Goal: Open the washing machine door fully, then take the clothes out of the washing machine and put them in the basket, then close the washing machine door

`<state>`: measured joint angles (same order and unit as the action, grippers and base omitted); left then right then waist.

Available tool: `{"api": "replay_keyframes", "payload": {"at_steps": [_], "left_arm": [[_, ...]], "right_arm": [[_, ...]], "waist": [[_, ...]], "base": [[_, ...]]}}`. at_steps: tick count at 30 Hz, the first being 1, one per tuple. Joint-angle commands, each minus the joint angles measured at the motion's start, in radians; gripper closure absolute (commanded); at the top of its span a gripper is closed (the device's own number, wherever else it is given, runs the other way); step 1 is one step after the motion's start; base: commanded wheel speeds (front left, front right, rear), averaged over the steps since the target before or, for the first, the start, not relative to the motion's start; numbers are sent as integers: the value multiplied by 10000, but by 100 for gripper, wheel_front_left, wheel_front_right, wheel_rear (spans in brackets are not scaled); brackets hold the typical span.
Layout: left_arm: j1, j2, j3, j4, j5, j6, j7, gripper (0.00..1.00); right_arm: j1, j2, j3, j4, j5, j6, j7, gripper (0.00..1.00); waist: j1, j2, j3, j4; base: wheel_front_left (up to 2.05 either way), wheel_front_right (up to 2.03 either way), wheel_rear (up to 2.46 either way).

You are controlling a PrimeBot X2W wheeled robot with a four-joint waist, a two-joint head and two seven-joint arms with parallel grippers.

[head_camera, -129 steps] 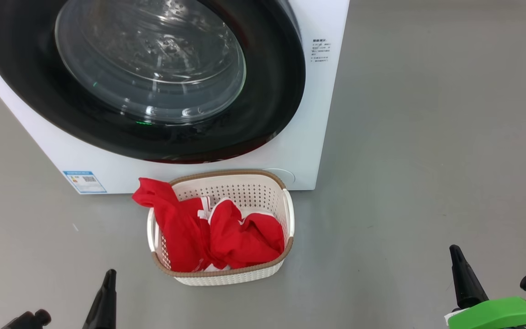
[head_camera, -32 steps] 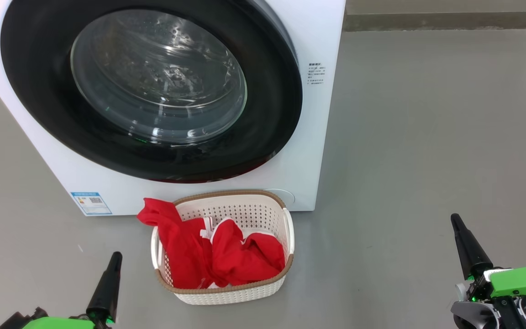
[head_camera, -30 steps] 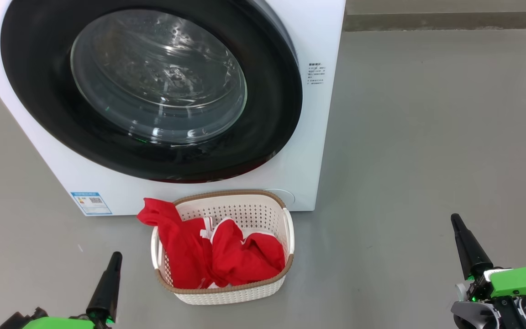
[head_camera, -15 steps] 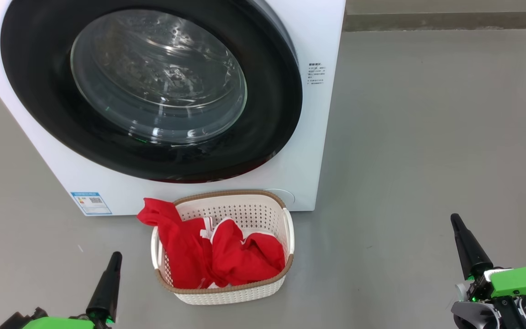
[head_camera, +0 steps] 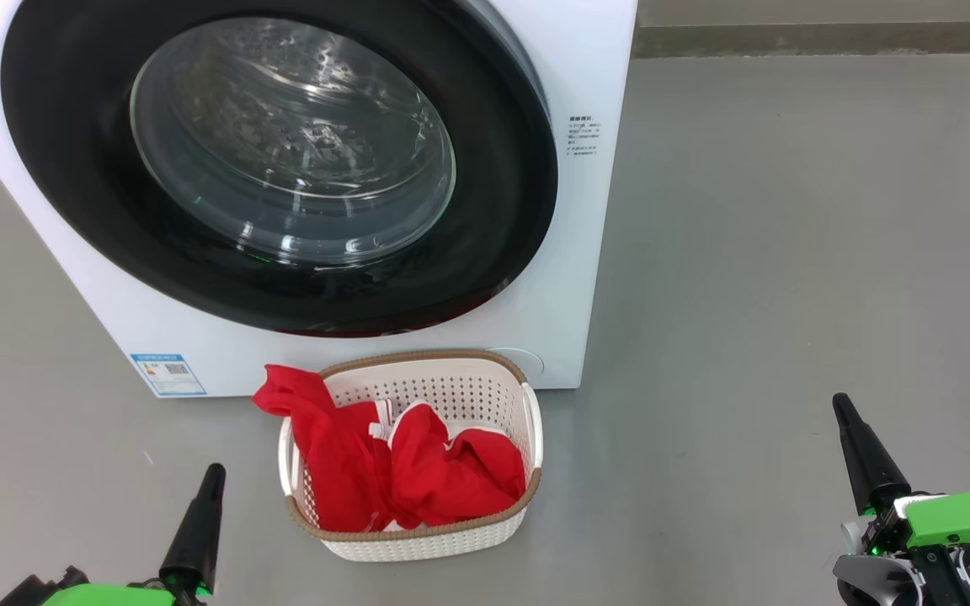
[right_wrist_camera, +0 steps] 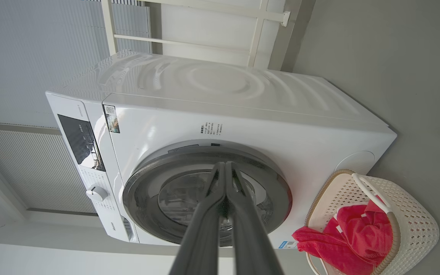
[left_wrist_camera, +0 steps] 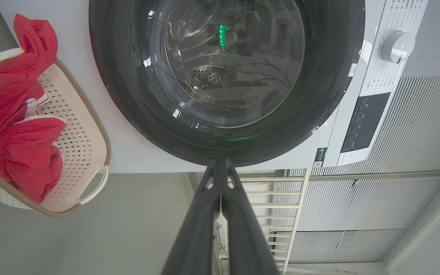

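Note:
The washing machine [head_camera: 569,278] fills the upper left of the head view, white and boxy. Its door [head_camera: 72,194], black-rimmed with a clear glass bowl, lies shut flat against the front; it also shows as the door [left_wrist_camera: 136,91] and the door [right_wrist_camera: 277,187]. Before the machine stands the basket [head_camera: 418,543] on the floor, holding the red clothes [head_camera: 418,471], one end draped over its left rim. My left gripper [head_camera: 214,473] rests shut at the lower left, well short of the basket. My right gripper [head_camera: 840,404] sits shut and empty at the lower right.
Grey floor [head_camera: 788,252] stretches to the right of the machine up to a wall base. The machine's control panel and dial [left_wrist_camera: 397,46] sit at its top. A slatted wall and white railing [left_wrist_camera: 273,206] stand behind it.
Over the last second nothing has visibly moved. Since the earliest frame the head camera has tilted up, and both grippers have come further into view.

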<state>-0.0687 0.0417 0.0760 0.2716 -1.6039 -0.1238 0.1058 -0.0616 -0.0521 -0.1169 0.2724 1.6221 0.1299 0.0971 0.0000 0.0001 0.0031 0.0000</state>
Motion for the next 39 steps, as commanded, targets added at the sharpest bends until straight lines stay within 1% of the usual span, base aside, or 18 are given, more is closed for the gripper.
{"api": "replay_keyframes", "payload": {"at_steps": [1,39], "left_arm": [[-392,109,355,-264,-66,-69,56,100],[-393,98,370,-264,-53,-69,69,100]], "right_arm": [[-450,-86,171,-284,-19,8,49,100],[-456,-43,109,-280,-71,8,98,100]], "waist": [[0,-1,0,0],[0,-1,0,0]], "base": [[0,0,0],[0,0,0]]}}
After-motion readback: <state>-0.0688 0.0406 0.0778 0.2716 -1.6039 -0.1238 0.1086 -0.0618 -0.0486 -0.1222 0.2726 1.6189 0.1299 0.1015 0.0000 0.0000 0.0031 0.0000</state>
